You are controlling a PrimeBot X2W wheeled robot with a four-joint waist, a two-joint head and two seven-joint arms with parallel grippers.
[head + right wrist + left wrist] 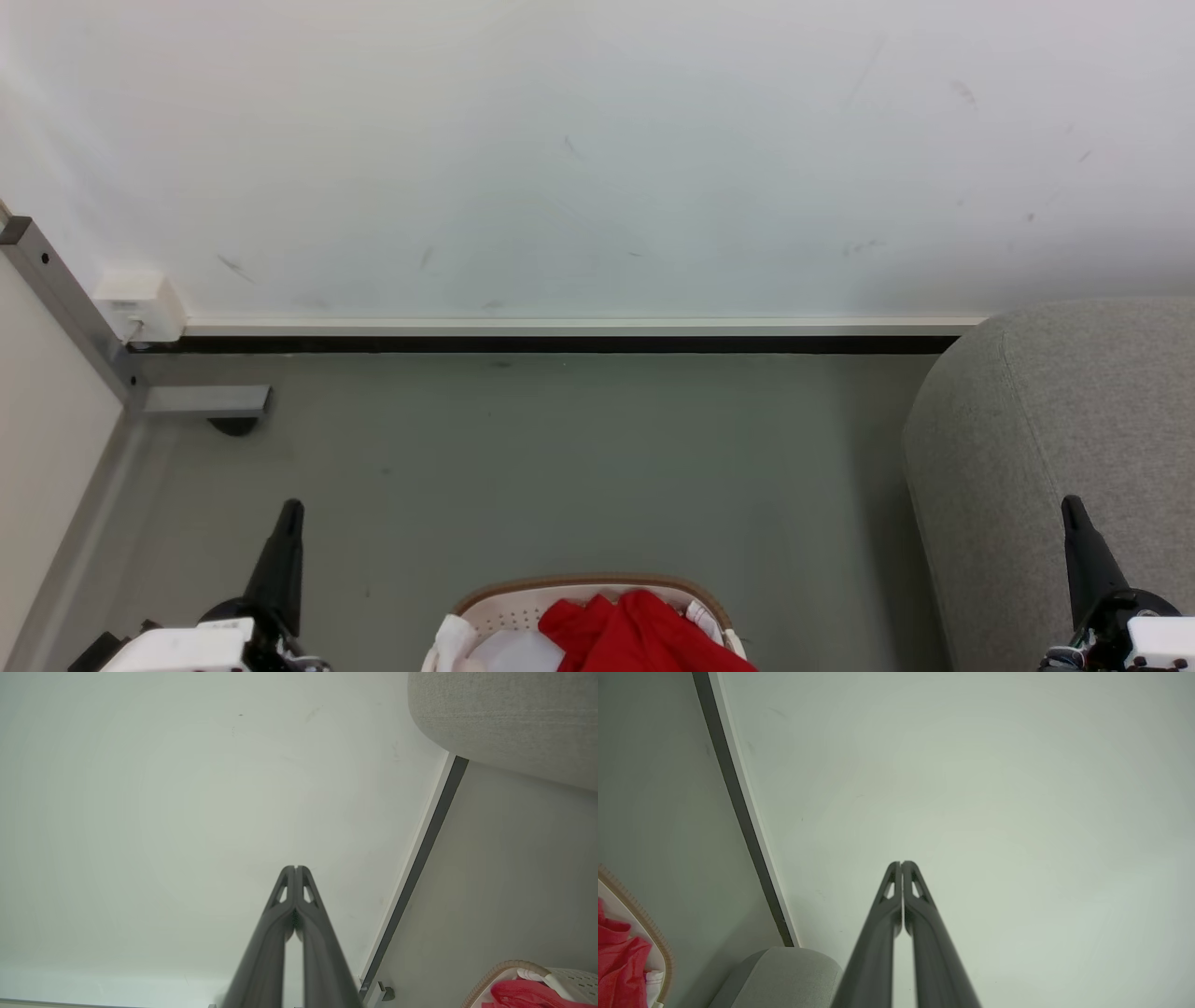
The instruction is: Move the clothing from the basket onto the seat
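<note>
- Left gripper [291, 509]: fingers pressed together and empty, raised over bare floor left of the basket.
- Basket [597, 581], bottom centre: the clothing [644, 635] lies heaped inside, with a pale cloth [509, 651] touching its left side.
- Risk: a pinch taken too far left could catch the pale cloth with the red, or instead of it.
- Risk: a reach with the fingers closed as they are would only press the heap down.
- Risk: the garment is loose, so a grip on one fold may let the rest trail, snag the rim and drag the basket.
- Seat [1074, 411], right: floor lies between it and the basket, so letting go early would probably drop the garment short.
- Right gripper [1072, 504]: closed and empty, in front of the seat's edge.
- The head view gives both grippers flanking the basket, each as one dark spike. The wrist views show each pair of fingertips meeting.
</note>
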